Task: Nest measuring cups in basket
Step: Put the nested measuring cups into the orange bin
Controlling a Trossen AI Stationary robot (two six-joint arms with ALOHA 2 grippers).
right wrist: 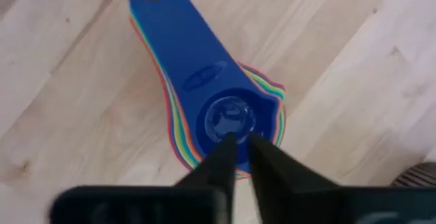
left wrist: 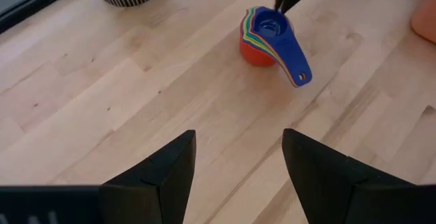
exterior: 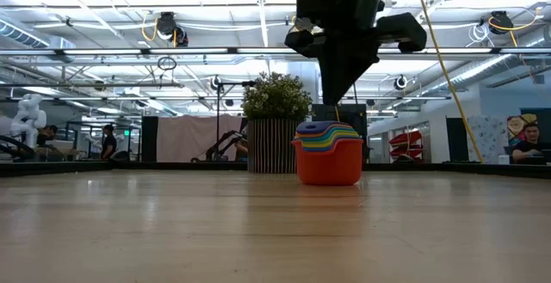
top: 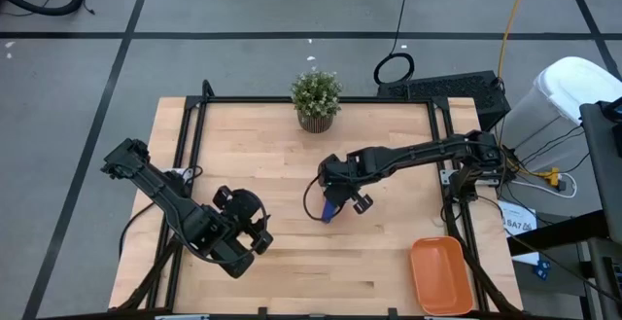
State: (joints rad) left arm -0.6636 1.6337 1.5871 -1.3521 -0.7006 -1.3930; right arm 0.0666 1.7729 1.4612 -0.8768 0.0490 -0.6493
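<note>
The right gripper [right wrist: 238,152] sits right over the nested measuring cups [left wrist: 269,37] mid-table, its fingers pinched nearly together with the tips at the rim of the small blue top cup; whether they grip it I cannot tell. The left gripper [left wrist: 235,163] hangs wide apart, empty, nearer the front. The basket [top: 442,276] lies well apart at the table [top: 262,155] corner. Embossed handle lettering is unreadable.

**Plastic on wood**

My measuring cups [left wrist: 272,37] look like smooth, slightly glossy plastic. The table [top: 282,174] under them is pale planked wood with a soft sheen. The basket [top: 442,276] looks like smooth orange plastic.
</note>
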